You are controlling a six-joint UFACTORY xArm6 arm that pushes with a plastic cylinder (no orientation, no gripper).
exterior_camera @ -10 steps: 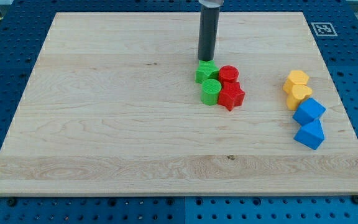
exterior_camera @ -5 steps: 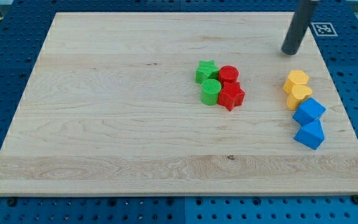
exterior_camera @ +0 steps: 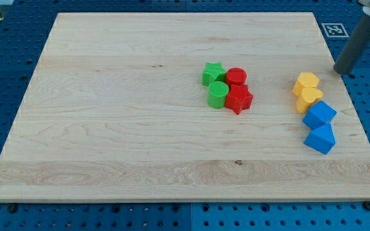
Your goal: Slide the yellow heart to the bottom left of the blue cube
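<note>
Yellow heart (exterior_camera: 310, 97) touching blue cube (exterior_camera: 319, 114), yellow block (exterior_camera: 306, 82) above, my tip (exterior_camera: 341, 71) upper right, grasping nothing

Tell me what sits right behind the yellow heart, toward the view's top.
Another yellow block touches the yellow heart on that side. Its shape is a hexagon and the heart covers its lower edge. My tip stands further up-right, apart from both.

Open board left of blue cube (exterior_camera: 319, 114) (ample)
</note>
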